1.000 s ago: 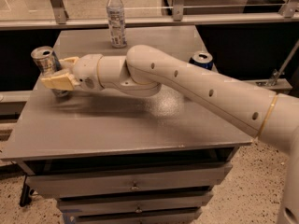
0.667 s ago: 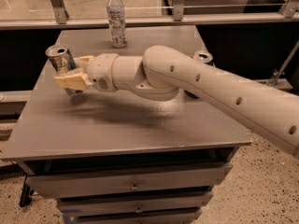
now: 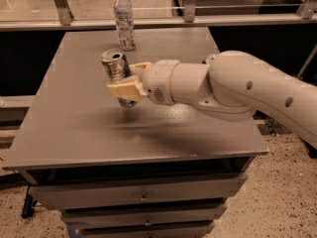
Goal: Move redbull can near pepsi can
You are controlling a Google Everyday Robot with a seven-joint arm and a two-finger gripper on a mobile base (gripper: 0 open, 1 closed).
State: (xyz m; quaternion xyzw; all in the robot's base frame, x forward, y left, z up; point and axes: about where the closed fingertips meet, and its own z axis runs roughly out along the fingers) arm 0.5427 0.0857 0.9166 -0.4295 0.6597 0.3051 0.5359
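Hand (image 3: pixel 127 80) clamps the tilted redbull can (image 3: pixel 114 65) over the desk (image 3: pixel 74 128); carry it rightward, level (pepsi can hidden behind the arm (image 3: pixel 247 90)), lower gently.

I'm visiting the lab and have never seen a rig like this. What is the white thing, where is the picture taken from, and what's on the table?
The white shape is a robot's single arm, reaching in from the right. Its gripper, with two cream fingers, is closed around a slim silver metal can with blue patches, which is tilted above the table's middle. There is one camera, looking down from the front; where it is mounted isn't known. A clear plastic bottle stands upright at the far edge of the grey table with drawers.
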